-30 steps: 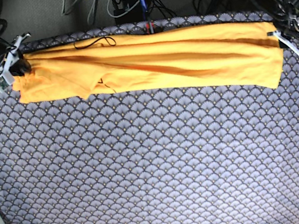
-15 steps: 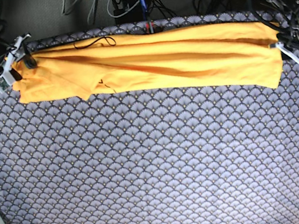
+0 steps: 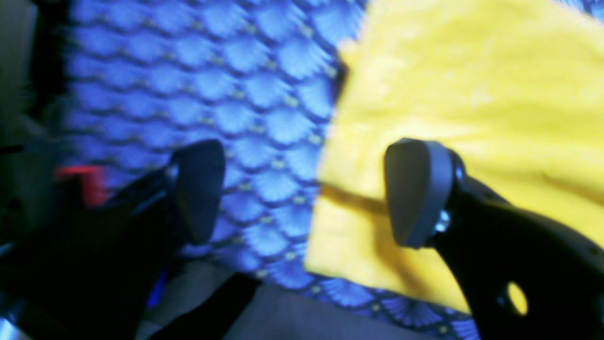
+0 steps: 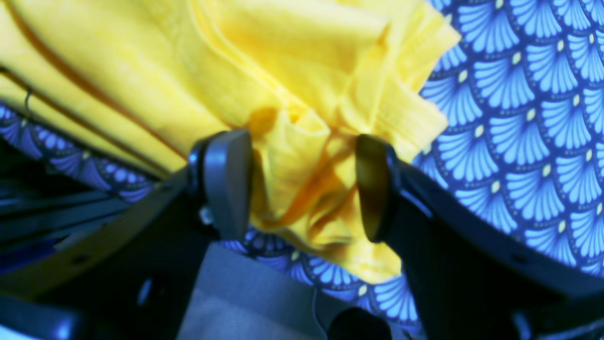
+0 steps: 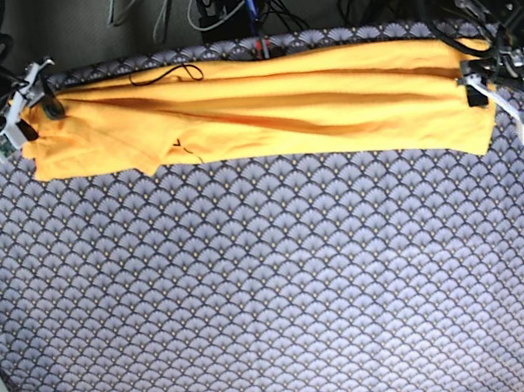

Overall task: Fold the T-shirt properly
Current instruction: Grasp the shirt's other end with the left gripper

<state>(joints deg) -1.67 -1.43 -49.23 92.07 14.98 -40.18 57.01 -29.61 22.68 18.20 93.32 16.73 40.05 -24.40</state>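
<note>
While the T-shirt (image 5: 256,106) lay folded into a long yellow-orange band along the far edge of the fan-patterned tablecloth (image 5: 279,294), both pincers stood at its two ends. With its jaws spread and nothing held, the left gripper (image 3: 302,193) hung at the hem end, one finger over the cloth and the other over the shirt's corner. At the bunched sleeve end, the right gripper (image 4: 302,184) straddled a crumpled fold, its jaws parted and clear of the fabric.
</note>
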